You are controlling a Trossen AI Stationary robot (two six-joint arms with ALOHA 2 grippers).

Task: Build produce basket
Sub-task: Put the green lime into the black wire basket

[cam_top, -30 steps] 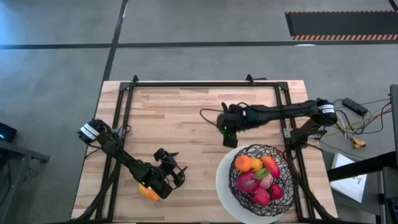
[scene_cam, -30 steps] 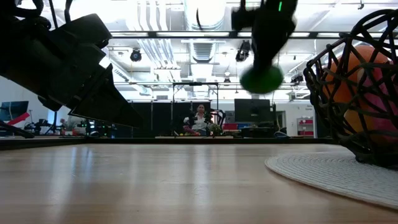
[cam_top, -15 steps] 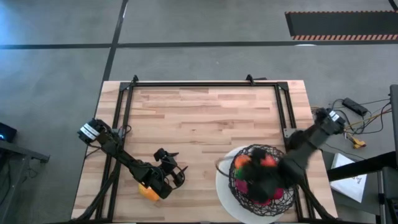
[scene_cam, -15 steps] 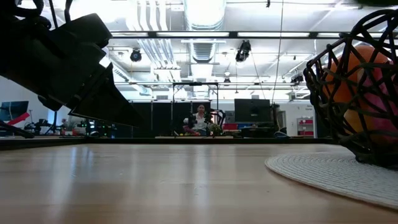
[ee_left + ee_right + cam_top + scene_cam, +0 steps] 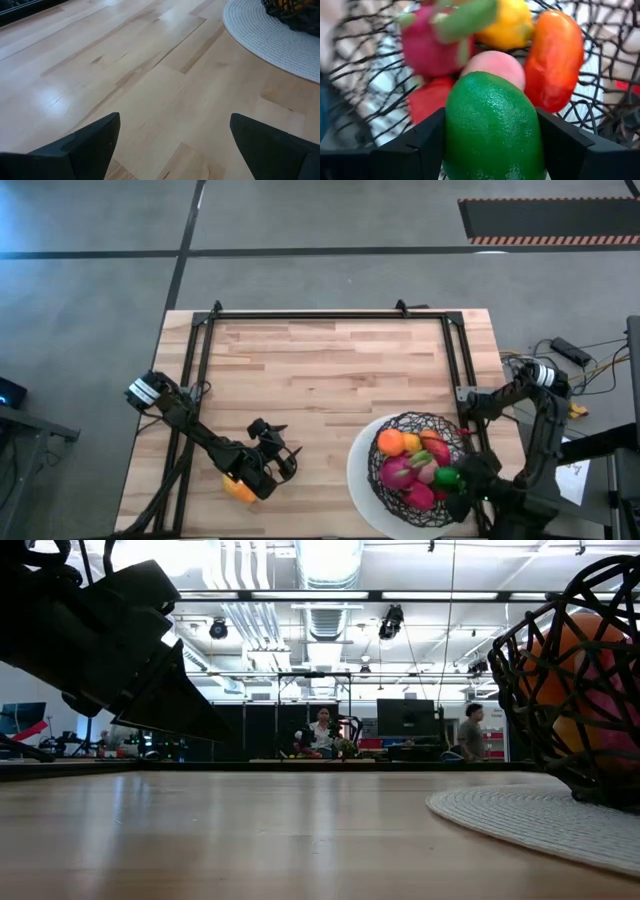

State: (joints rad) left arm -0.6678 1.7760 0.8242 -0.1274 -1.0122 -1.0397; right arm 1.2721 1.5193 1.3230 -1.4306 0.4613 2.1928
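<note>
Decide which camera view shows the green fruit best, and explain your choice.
The right wrist view: the green fruit fills the frame, held in the right gripper over the basket. The high view shows it only as a small green spot. The low and left wrist views do not show it.
</note>
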